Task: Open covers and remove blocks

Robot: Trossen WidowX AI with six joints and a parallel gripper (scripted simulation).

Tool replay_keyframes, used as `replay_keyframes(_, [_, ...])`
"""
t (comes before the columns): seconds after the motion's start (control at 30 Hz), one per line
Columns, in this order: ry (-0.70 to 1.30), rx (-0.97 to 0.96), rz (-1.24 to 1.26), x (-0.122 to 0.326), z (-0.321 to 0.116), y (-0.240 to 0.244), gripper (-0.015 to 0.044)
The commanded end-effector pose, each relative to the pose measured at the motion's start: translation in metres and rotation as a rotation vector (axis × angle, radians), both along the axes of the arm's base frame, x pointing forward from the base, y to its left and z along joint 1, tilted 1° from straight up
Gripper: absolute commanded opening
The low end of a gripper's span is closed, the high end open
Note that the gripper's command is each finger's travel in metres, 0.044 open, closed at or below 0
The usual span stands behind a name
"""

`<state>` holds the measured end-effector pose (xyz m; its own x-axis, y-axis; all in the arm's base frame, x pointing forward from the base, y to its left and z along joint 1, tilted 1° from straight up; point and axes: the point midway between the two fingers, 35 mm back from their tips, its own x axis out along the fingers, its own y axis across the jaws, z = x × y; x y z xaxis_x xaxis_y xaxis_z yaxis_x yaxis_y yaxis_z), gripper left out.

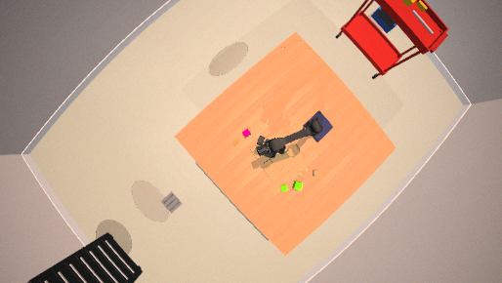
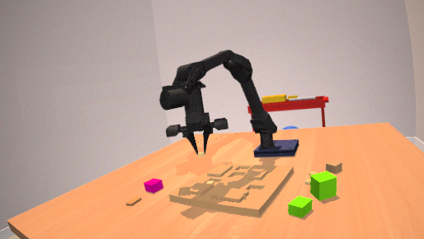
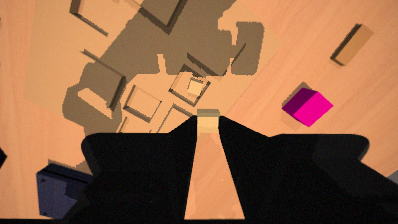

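Observation:
My gripper (image 2: pixel 200 151) (image 3: pixel 207 120) is shut on a small pale block (image 2: pixel 201 154) (image 3: pixel 207 125). It hangs above the table, near the side of the puzzle board (image 2: pixel 255 206) (image 3: pixel 50 65) towards the magenta cube. Another small pale block (image 2: pixel 210 182) (image 3: pixel 195 87) sits in a square well on the board. Flat wooden covers (image 2: pixel 220 170) (image 2: pixel 234 194) lie on the board; the arm's shadow crosses them, and I cannot tell how far each is open. Two small pale blocks (image 2: pixel 312 175) (image 1: pixel 307 169) lie on the table beside the board, near the larger green cube.
A magenta cube (image 1: pixel 246 133) (image 2: pixel 153 185) (image 3: pixel 312 107) and a flat tan piece (image 2: pixel 134 201) (image 3: pixel 356 45) lie on one side of the board. Two green blocks (image 2: pixel 323 186) (image 2: pixel 300 207) and a brown block (image 2: pixel 334 167) lie on the other. The blue arm base (image 2: pixel 285 148) stands behind the board.

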<state>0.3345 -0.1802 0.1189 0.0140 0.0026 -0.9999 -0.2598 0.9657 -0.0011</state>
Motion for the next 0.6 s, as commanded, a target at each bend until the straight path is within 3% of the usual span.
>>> replay_keyframes(0.0, [0.008, -0.003, 0.003, -0.012, -0.002, -0.013, 0.008])
replay_keyframes(0.57, [0.012, -0.007, 0.003, -0.061, -0.003, -0.059, 0.008])
